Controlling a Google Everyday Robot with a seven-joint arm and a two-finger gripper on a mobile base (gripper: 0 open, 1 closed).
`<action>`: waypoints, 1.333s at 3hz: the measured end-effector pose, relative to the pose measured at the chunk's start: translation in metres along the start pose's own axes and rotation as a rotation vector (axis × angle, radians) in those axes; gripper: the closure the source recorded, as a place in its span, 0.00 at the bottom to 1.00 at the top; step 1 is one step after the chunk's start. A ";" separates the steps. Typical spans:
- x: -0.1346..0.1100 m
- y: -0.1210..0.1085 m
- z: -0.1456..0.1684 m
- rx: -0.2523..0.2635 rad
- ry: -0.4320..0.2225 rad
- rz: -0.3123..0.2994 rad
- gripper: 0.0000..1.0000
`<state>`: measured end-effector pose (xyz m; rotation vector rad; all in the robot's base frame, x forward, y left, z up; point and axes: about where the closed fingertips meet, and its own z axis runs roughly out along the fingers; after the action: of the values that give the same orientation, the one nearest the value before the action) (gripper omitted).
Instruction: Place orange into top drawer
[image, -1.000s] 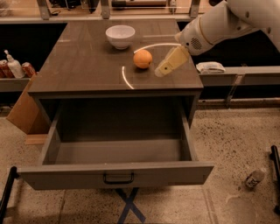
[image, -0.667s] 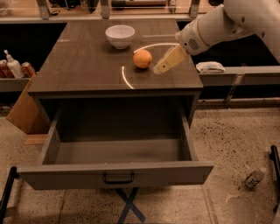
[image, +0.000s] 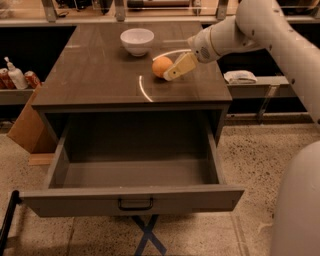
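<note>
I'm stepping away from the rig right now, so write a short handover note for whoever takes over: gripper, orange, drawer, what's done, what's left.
Gripper: low over the table, close against the orange's right side as the camera sees it. Whether it has a hold cannot be told.
Orange: on the table top, nearer the camera than the bowl.
Drawer: pulled open, and the orange is not in it.
Done: drawer open, gripper brought to the orange.
Left: secure the orange, lift it, carry it over the drawer and release it inside.
</note>
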<state>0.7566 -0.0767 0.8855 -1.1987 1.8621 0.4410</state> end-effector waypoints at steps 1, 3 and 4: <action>-0.006 -0.006 0.023 -0.018 -0.023 -0.002 0.00; -0.009 -0.005 0.052 -0.050 -0.014 0.001 0.18; -0.006 -0.001 0.061 -0.062 -0.002 0.011 0.41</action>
<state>0.7872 -0.0331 0.8559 -1.2292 1.8661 0.5086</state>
